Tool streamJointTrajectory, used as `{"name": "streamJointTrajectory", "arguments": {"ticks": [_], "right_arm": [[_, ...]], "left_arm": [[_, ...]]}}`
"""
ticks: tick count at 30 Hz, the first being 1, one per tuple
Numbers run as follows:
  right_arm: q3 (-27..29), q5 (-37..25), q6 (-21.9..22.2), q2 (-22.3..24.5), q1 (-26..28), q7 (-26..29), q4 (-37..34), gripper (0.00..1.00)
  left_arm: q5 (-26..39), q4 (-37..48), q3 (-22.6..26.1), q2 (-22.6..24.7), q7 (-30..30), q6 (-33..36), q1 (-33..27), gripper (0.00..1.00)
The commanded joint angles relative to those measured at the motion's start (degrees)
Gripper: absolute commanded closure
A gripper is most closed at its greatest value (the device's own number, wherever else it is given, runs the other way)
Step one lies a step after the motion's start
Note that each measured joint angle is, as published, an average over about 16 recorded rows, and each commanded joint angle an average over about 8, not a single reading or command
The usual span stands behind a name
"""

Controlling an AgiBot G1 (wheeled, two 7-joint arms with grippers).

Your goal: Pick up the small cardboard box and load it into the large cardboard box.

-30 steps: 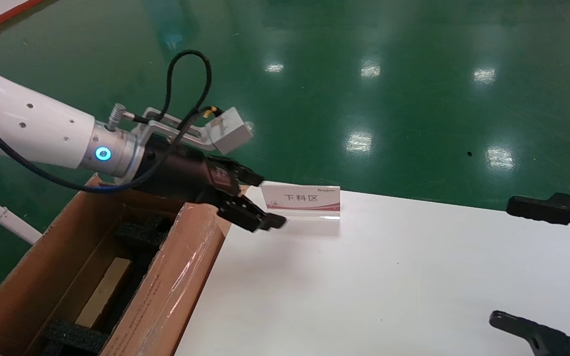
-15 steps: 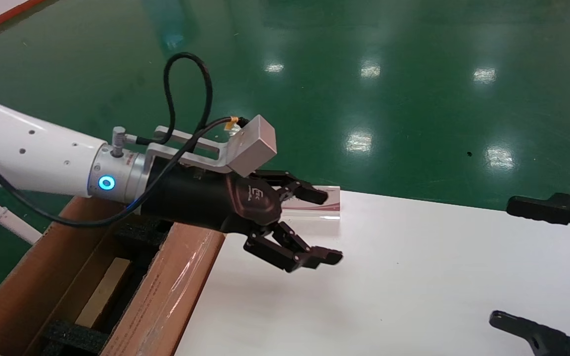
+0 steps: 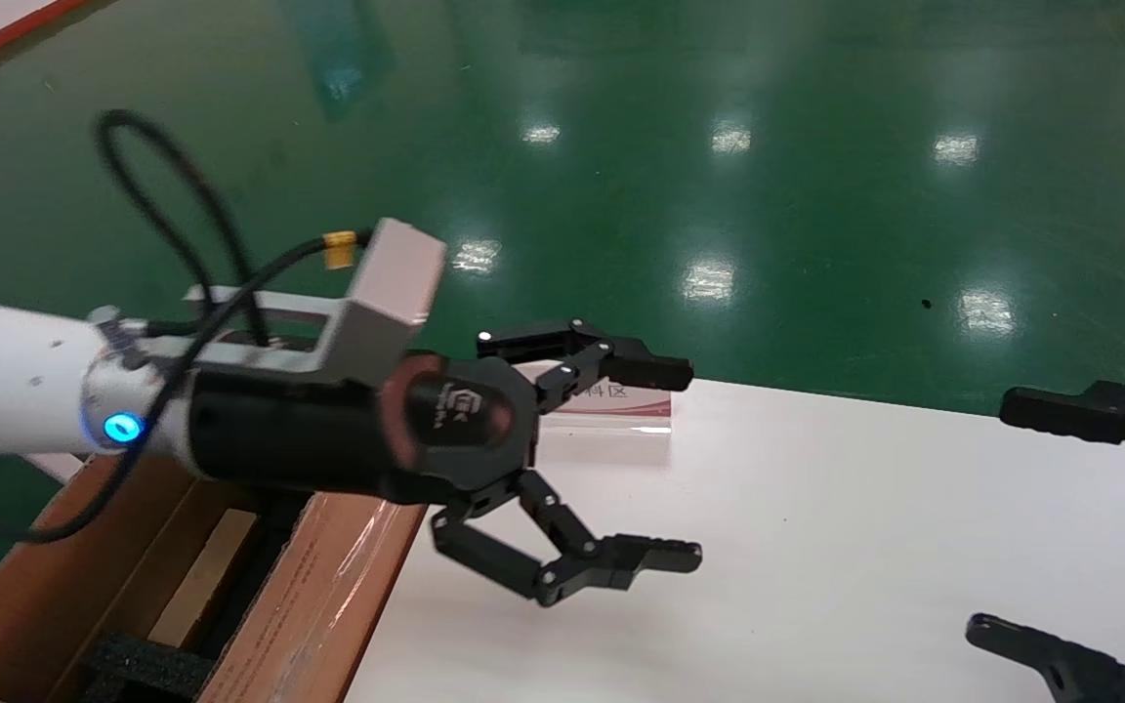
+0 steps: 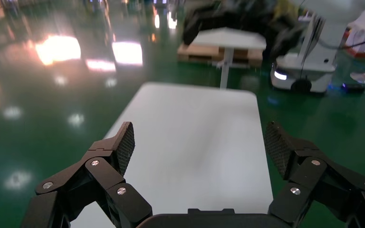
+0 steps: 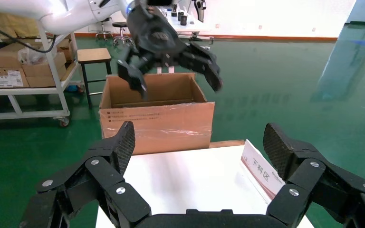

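Note:
The large cardboard box (image 3: 328, 596) stands at the table's left end, its taped flap shining; it also shows in the right wrist view (image 5: 157, 118). Inside it, between black foam blocks (image 3: 147, 664), lies the small cardboard box (image 3: 203, 574), showing only a pale tan strip. My left gripper (image 3: 675, 464) is open and empty. It hovers over the white table (image 3: 816, 547) just right of the carton, jaws wide apart, and also shows in the left wrist view (image 4: 199, 142) and the right wrist view (image 5: 178, 80). My right gripper (image 3: 990, 515) is parked open at the right edge.
A white sign with red trim (image 3: 621, 410) stands at the table's far edge, partly behind my left gripper; it also shows in the right wrist view (image 5: 261, 171). Green floor surrounds the table. A stool (image 5: 94, 57) and a shelf cart (image 5: 24, 85) stand beyond the carton.
My left gripper has moved from over the carton's flap to the right and nearer, out over the table, turning, its jaws still wide open. The right gripper has not moved.

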Motion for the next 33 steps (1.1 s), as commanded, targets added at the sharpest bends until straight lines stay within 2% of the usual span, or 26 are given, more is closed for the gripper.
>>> {"name": "streamJointTrajectory", "arguments": {"ticks": [1,5,9,33], "right_arm": [[-0.01,0.00,0.00,0.00,0.00,0.00,0.00,0.00],[-0.01,0.01,0.01,0.01,0.00,-0.01,-0.01,0.00],[-0.01,0.02,0.02,0.01,-0.01,-0.01,-0.01,0.00],[-0.01,0.02,0.02,0.01,-0.01,-0.01,-0.01,0.00]], "left_arm": [[-1.17,-0.23,-3.76,0.19,1.98,1.24,2.84,0.00],[-2.85,-0.56,-9.60,0.48,4.66,3.04,7.23,0.00],[-3.64,-0.71,-12.18,0.61,5.52,3.84,9.18,0.00],[-2.70,-0.55,-8.75,0.47,4.40,2.83,6.63,0.00]]}}
